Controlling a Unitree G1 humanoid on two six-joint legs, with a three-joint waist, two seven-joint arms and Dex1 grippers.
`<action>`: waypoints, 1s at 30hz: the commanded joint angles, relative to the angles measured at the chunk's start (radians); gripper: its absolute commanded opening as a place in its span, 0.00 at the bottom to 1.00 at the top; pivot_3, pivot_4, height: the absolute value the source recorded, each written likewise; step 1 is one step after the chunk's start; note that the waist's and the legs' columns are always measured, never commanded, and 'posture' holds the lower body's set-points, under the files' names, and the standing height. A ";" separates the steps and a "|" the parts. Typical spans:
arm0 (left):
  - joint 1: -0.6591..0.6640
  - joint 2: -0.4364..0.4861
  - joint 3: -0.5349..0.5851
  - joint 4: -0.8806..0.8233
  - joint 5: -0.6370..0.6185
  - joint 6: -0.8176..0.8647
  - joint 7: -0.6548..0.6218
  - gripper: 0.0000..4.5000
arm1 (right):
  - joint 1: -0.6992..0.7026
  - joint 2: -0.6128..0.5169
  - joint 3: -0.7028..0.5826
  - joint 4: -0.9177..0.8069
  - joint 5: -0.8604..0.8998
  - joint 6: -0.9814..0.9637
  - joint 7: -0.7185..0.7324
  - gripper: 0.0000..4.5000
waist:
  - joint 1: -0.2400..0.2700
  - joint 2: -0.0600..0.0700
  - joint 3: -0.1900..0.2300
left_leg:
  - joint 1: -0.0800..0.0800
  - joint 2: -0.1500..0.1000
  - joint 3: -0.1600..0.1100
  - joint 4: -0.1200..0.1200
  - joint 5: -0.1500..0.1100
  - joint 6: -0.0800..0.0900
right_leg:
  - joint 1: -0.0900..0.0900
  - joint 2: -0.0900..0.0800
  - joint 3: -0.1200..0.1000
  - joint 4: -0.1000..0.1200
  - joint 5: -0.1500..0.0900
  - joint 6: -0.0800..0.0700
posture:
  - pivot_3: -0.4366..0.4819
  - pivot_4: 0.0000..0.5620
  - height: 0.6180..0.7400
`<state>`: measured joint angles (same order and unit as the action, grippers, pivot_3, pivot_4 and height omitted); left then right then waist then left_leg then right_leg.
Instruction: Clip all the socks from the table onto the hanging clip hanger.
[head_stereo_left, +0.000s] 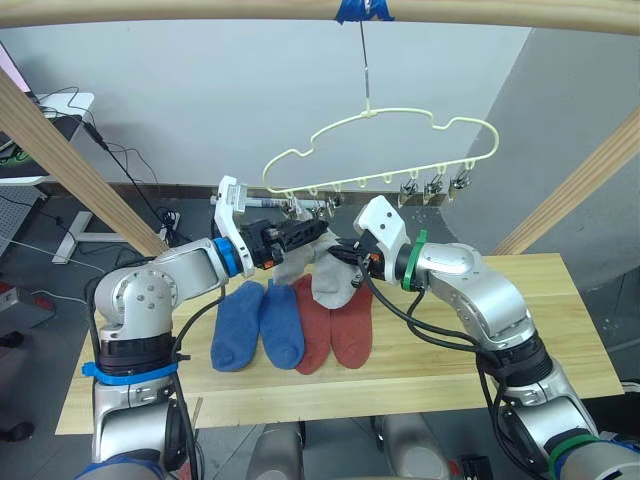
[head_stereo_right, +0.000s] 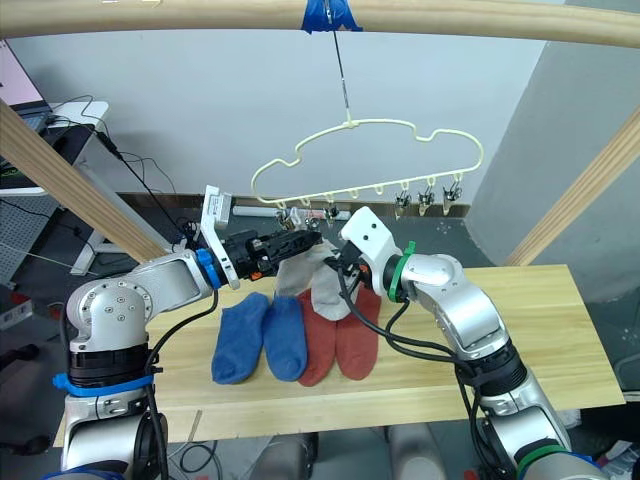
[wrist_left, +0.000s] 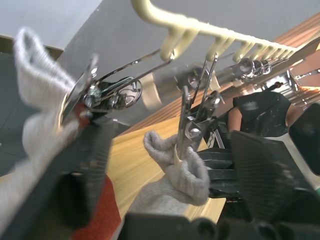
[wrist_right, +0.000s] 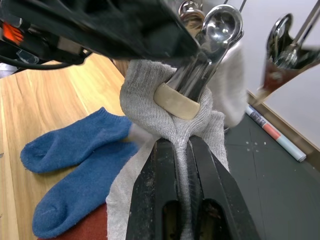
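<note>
A pale-yellow clip hanger (head_stereo_left: 400, 125) hangs on a wire from the top beam. One light grey sock (wrist_right: 150, 95) is pinched in a metal clip (wrist_right: 200, 65), and my right gripper (wrist_right: 182, 150) is shut on it just below that clip. My left gripper (head_stereo_left: 305, 232) reaches in from the left, its fingers open on either side of the same clip (wrist_left: 192, 125). A second grey sock (wrist_left: 35, 75) hangs from the neighbouring clip. Two blue socks (head_stereo_left: 260, 325) and two rust-red socks (head_stereo_left: 335, 330) lie side by side on the table (head_stereo_left: 520, 340).
Slanted wooden beams stand at the left (head_stereo_left: 70, 150) and right (head_stereo_left: 580, 190), under a horizontal beam (head_stereo_left: 200, 10) overhead. Several empty clips (head_stereo_left: 435, 185) hang at the hanger's right end. A desk with cables (head_stereo_left: 60, 110) stands behind on the left.
</note>
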<state>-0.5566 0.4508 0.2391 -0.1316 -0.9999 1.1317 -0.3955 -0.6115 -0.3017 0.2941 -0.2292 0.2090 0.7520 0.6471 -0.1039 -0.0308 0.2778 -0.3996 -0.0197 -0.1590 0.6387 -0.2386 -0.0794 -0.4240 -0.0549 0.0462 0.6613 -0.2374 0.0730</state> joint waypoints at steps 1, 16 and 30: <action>0.023 0.051 0.032 -0.117 -0.042 0.015 -0.022 1.00 | -0.012 0.010 -0.007 -0.006 0.016 -0.021 0.012 0.13 | -0.001 0.000 0.000 | 0.000 0.000 0.000 0.000 0.000 0.000 | 0.000 0.000 0.000 0.000 0.000 0.000 | 0.38 0.42 1.00; 0.275 0.170 -0.129 -0.357 0.205 -0.251 -0.154 1.00 | 0.140 -0.183 -0.091 -0.064 0.047 -0.058 0.111 1.00 | 0.034 0.000 0.000 | 0.000 0.000 0.000 -0.004 0.000 0.000 | 0.000 -0.001 -0.001 -0.004 0.000 0.000 | 0.38 0.43 1.00; 0.344 -0.079 -0.357 -0.376 0.676 -0.779 -0.023 0.81 | 0.255 -0.245 -0.426 -0.353 0.488 0.080 0.136 1.00 | 0.044 0.000 0.000 | -0.001 0.001 0.002 -0.008 0.000 0.000 | 0.003 -0.001 0.000 -0.014 0.002 0.001 | 0.36 0.44 1.00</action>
<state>-0.2034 0.3795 -0.1060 -0.4961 -0.3623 0.4000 -0.4322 -0.3623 -0.5388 -0.1004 -0.5362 0.6605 0.8383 0.7946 -0.0601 -0.0305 0.2781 -0.4005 -0.0194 -0.1570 0.6311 -0.2385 -0.0789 -0.4210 -0.0557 0.0465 0.6473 -0.2356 0.0744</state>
